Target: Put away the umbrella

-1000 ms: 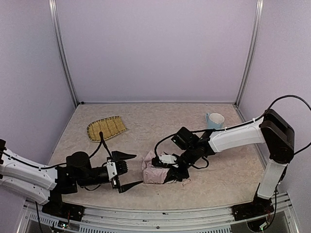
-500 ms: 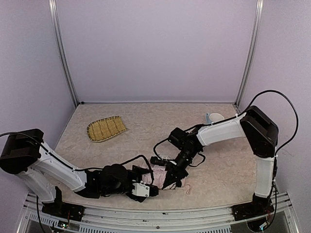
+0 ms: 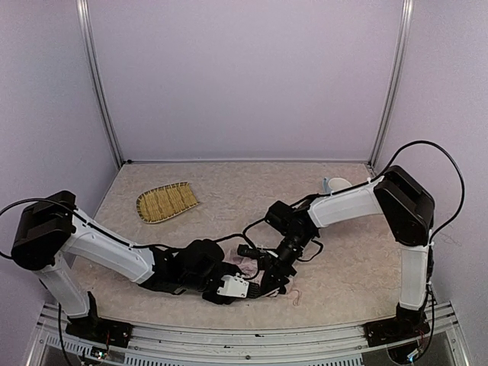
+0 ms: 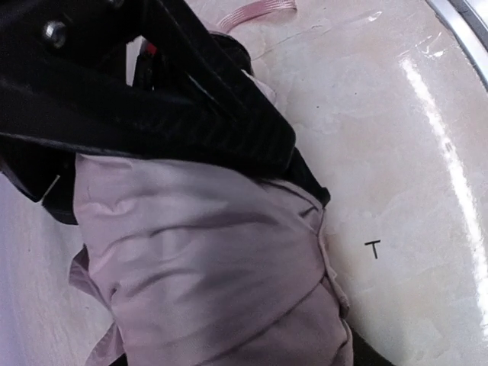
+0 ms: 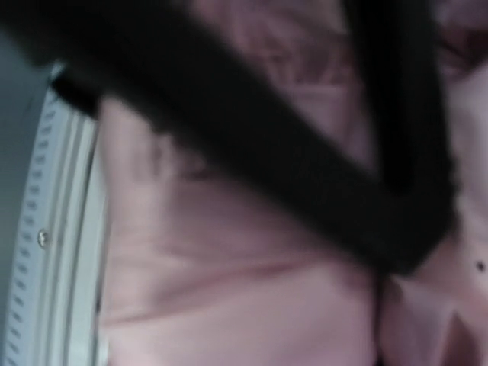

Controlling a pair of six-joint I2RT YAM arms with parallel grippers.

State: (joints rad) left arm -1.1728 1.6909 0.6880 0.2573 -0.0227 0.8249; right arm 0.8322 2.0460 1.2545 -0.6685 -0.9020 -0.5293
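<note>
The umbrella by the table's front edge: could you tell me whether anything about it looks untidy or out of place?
The umbrella lies as a crumpled bundle, its pale pink fabric bunched rather than rolled tight, and a thin pink strip lies loose on the table beside it.

We note umbrella [image 4: 206,267] fabric plain pale pink, greyer in folds. We see bench [image 4: 396,152] cream-beige, marbled with pale veins, small black T mark [image 4: 373,248] on it. Woven tray [image 3: 166,202] straw-yellow, ribbed stripes. Mug [image 3: 336,185] pale blue-white. Left arm [image 3: 107,245], right arm [image 3: 354,207] white, joints black. Walls [image 3: 244,76] lilac.
</note>
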